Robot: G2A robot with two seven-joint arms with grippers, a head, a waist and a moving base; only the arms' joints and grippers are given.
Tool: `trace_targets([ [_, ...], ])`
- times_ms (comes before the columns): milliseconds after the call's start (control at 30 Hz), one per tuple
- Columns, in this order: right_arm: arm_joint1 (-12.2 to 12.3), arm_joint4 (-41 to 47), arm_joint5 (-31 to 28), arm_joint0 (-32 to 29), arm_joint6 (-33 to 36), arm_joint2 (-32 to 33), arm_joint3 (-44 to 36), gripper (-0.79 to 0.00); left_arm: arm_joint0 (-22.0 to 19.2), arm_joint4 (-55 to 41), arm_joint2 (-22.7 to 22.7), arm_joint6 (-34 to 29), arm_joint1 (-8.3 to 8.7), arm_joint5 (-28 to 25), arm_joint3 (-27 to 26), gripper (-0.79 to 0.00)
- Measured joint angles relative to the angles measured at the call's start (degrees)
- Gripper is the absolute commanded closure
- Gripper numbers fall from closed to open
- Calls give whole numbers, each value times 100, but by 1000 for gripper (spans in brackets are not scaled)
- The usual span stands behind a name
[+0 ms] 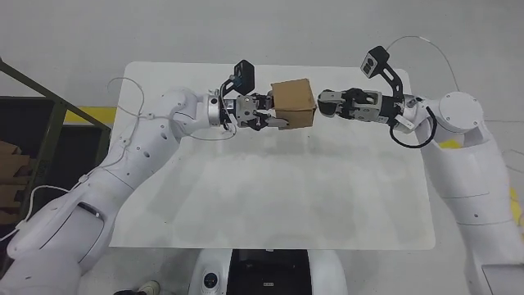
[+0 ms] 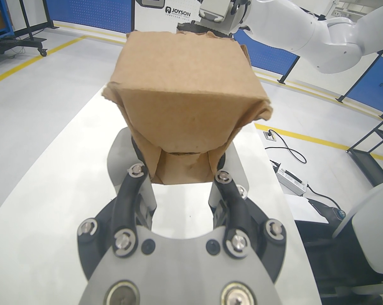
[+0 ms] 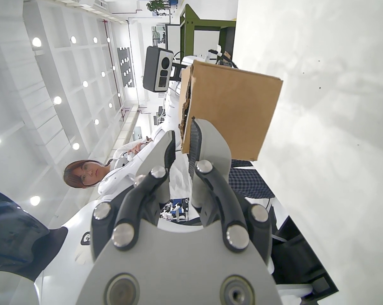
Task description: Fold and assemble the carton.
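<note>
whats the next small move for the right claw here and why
Probably ease the right claw slightly further in against the ragged end of the carton, to press it flat. The left claw clamps the pinched flaps at the opposite end, holding the carton above the table, while the right claw sits just at the frayed edge, which looks not yet closed.

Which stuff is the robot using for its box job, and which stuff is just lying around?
For the job: box, left tool, right tool, table.
Just lying about: floor cable, power block, green frame.
</note>
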Motion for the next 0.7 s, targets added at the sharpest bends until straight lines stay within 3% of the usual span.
trace_targets([
  [533,-29,-169,105,245,12,-300,34,-34,-67,34,73,51,-82,0,137,-277],
  [700,4,-71,-13,216,-126,-76,112,-31,-71,29,90,25,-108,0,393,-277],
])
